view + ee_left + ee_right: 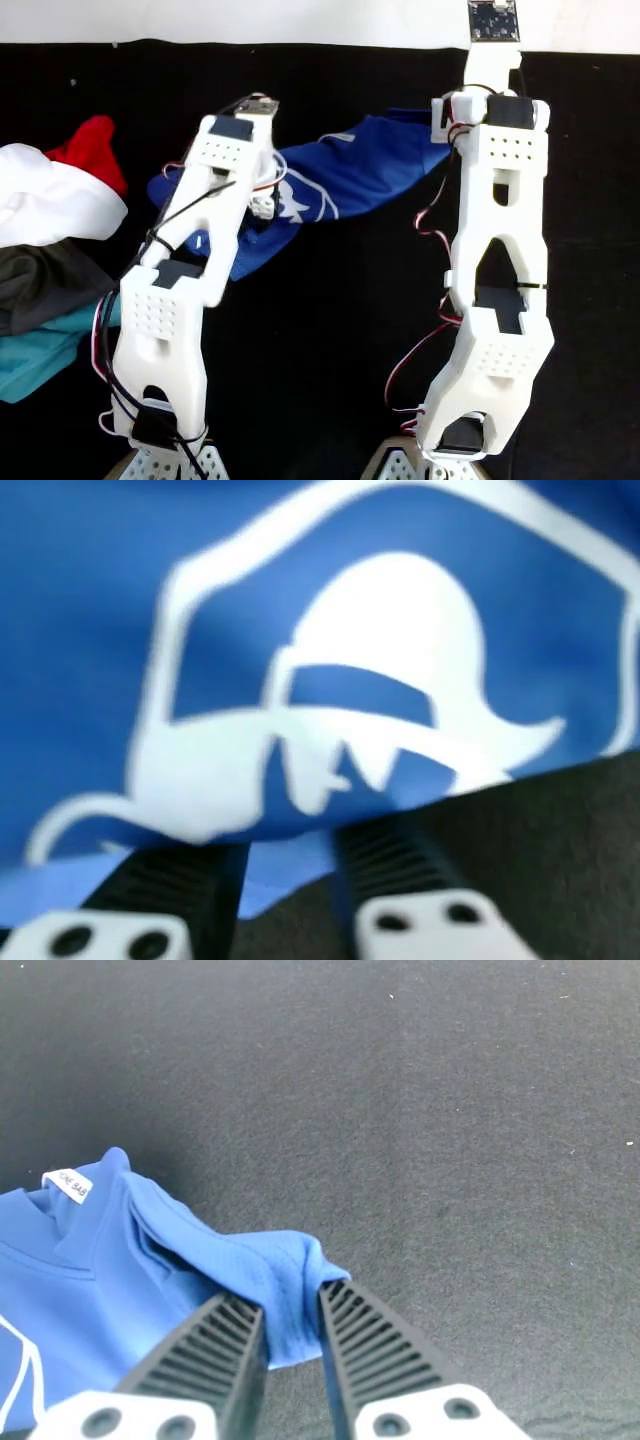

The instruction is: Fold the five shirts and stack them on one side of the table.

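High view: your left arm (215, 200) leaned forward and inward, its wrist over the white logo (295, 200) of the blue shirt (360, 170). Your right arm (500, 200) stretched nearly straight toward the table's far edge, its wrist at the shirt's other end. The blue shirt lay spread across the middle of the black table (330, 380), between the two wrists. Unfolded at the table's left side were a red shirt (92, 145), a white shirt (50, 200), a dark grey shirt (40, 280) and a teal shirt (40, 355), overlapping in a heap, close to the blue one. This view hid both sets of jaws under the wrists.

Left wrist view: your left gripper (292, 845) sat right at the shirt's edge, just under the logo. The hem lay across the tips of both jaws, which were still closing. Bare table showed beside the hem.

Right wrist view: your right gripper (292, 1300) had its jaws pinched on a bunched fold at the shirt's end, near the collar. A small white label (68, 1185) showed at the neckline. Past the fold was black table.
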Controlling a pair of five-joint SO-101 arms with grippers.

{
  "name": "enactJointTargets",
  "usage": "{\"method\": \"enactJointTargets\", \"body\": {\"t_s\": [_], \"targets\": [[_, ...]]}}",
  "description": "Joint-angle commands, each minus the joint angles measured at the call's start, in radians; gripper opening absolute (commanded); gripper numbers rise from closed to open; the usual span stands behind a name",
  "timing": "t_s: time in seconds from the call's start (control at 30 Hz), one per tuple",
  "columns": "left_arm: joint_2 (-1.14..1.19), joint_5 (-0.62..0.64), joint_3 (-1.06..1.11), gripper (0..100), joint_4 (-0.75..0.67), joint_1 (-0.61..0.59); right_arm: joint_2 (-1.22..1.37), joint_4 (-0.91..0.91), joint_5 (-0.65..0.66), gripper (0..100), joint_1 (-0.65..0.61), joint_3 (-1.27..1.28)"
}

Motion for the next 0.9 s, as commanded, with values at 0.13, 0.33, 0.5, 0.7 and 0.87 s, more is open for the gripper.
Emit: {"method": "enactJointTargets", "body": {"t_s": [0.13, 0.33, 0.5, 0.7, 0.87], "targets": [[-0.012, 0.011, -0.193, 1, 0.209, 0.001, -0.013, -0.001, -0.011, 0.5, 0.001, -0.001], [-0.047, 0.012, -0.458, 1, 0.359, -0.068, -0.013, 0.084, -0.011, 0.5, 0.01, -0.197], [-0.262, 0.012, -0.367, 1, 0.359, -0.073, -0.013, 0.262, -0.011, 0.5, 0.022, -0.398], [-0.582, -0.032, 0.061, 1, 0.353, 0.044, -0.007, 0.449, -0.006, 0.5, 0.042, -0.464], [-0.625, -0.092, 0.377, 1, 0.219, 0.076, -0.005, 0.452, -0.005, 0.5, 0.041, -0.412]]}}
